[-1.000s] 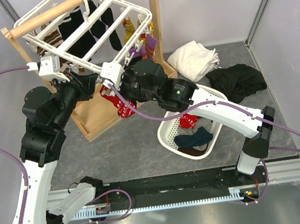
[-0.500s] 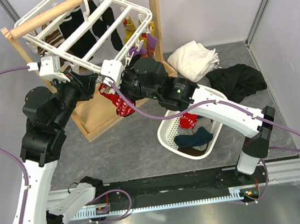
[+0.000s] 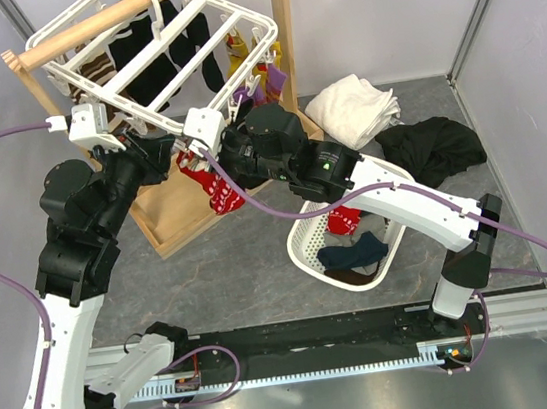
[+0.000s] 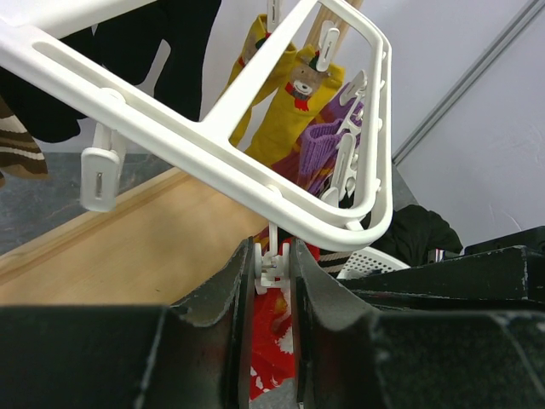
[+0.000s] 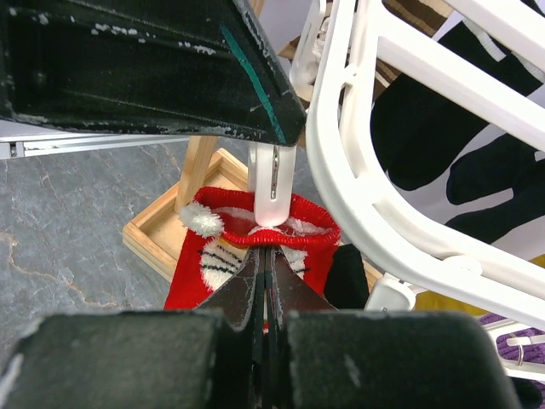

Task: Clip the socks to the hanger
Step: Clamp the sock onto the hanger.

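The white slatted hanger (image 3: 134, 66) hangs tilted from a wooden bar at the back left. Just below its near rail, a red sock with white pattern (image 3: 213, 187) hangs with my right gripper (image 3: 217, 159) shut on its cuff. In the right wrist view the cuff (image 5: 255, 234) sits right under a white clip peg (image 5: 274, 192), touching its tip, with my right gripper (image 5: 266, 260) pinching the cuff from below. My left gripper (image 4: 274, 251) is shut on that clip peg (image 4: 274, 264), squeezing it, and the red sock (image 4: 271, 341) shows beneath.
Black socks (image 3: 167, 47) and yellow and purple socks (image 3: 257, 65) hang from the hanger. The wooden stand's tray base (image 3: 171, 228) lies underneath. A white lattice basket (image 3: 308, 250) with more socks sits to the right. White cloth (image 3: 352, 108) and black cloth (image 3: 433, 148) lie behind it.
Both grippers and the red sock have barely moved. The grips are unchanged.
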`<action>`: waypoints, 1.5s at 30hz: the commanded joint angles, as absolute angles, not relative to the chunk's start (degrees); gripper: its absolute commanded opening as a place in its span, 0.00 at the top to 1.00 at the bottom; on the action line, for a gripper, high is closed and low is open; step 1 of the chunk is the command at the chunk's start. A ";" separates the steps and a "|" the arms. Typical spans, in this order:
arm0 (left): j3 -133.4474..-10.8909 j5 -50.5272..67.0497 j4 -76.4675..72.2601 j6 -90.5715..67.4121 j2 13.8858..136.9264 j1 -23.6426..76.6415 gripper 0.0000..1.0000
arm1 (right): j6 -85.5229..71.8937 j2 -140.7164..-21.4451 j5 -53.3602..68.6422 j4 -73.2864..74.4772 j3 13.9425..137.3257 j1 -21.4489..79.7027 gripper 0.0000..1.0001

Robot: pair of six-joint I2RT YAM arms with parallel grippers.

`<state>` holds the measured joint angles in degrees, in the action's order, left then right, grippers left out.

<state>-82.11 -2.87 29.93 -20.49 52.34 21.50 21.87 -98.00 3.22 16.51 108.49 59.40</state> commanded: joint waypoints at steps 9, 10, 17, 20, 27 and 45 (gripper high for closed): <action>-81.74 -0.18 32.34 -19.16 51.50 21.53 0.98 | 20.22 -97.21 5.18 12.22 113.38 59.41 1.00; -81.74 -0.35 32.52 -19.07 51.50 21.53 0.98 | 20.13 -97.21 5.45 12.30 113.64 59.41 1.00; -82.61 -0.18 32.61 -19.42 51.59 21.45 0.98 | 19.42 -97.65 6.06 11.51 114.43 59.41 1.00; -83.14 -0.18 32.52 -19.51 51.24 21.53 0.94 | 19.16 -97.82 6.15 11.16 114.52 59.41 1.00; -84.64 -0.44 32.69 -19.60 49.49 21.45 0.43 | 18.46 -97.56 6.42 10.55 114.08 59.41 1.00; -87.10 -11.76 33.31 -14.43 43.16 21.53 0.14 | 14.51 -91.86 6.42 7.47 108.64 59.41 0.34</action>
